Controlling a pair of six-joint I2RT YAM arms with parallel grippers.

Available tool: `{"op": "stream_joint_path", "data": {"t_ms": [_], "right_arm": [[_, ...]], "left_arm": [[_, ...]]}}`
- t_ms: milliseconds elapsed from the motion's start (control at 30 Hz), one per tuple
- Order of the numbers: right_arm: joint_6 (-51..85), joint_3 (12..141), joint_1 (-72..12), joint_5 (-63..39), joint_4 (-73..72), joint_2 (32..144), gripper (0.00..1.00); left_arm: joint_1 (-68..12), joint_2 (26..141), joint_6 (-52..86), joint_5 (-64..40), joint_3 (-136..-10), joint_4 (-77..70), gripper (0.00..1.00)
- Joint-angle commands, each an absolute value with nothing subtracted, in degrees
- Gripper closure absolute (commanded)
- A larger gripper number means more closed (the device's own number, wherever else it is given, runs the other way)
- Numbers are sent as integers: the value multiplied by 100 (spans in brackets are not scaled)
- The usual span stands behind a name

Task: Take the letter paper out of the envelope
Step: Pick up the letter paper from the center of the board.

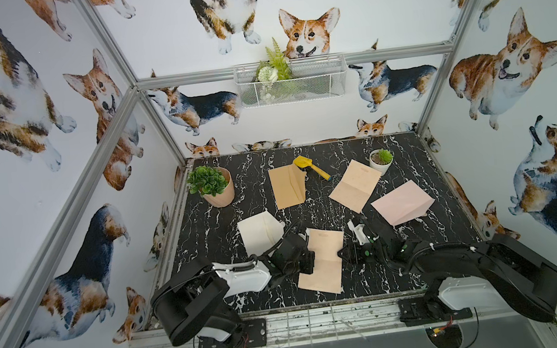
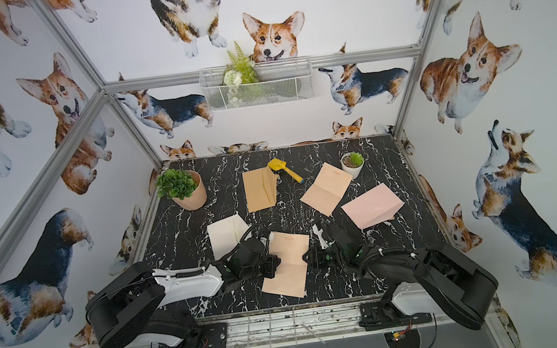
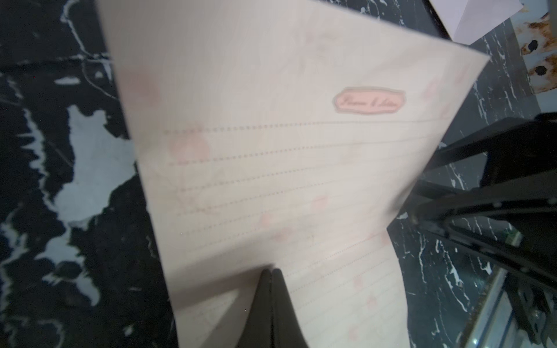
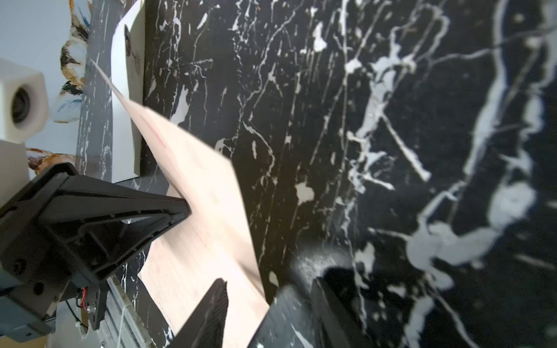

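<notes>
the label (image 3: 369,101) on the letter paper (image 3: 256,168) is unreadably blurred.

Left arm (image 1: 191,300), right arm (image 1: 512,263): black links, white shells, black cables, green wrist lights.

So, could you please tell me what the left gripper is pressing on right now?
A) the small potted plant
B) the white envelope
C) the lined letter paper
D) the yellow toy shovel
C: in the left wrist view the left gripper has its jaws pressed together and resting on top of the lined letter paper.
</notes>
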State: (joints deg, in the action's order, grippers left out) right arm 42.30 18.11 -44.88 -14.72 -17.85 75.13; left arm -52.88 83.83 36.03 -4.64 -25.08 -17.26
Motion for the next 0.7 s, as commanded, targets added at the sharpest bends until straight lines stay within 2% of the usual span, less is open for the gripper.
{"op": "stream_joint_path", "data": {"t_ms": [0, 200, 300, 467, 667], "right_arm": [[4518, 1828, -4490, -1790, -2526, 8156, 52], [4684, 2011, -4484, -2003, -3465, 9025, 82], [4591, 2215, -4470, -2027, -3375, 9237, 90], [4548, 2342, -4376, -2121, -3404, 9412, 100], [4491, 2342, -3890, -2379, -3501, 9407, 100]], "left_arm": [[-5291, 8324, 3678, -489, -2471, -1688, 100], [-5291, 8314, 3656, -449, -2530, -1628, 100], [-5289, 8298, 3646, -483, -2551, -1629, 100], [-5291, 8121, 3647, -402, -2484, -1538, 100], [-5289, 7754, 3609, -215, -2392, -1295, 100]]}}
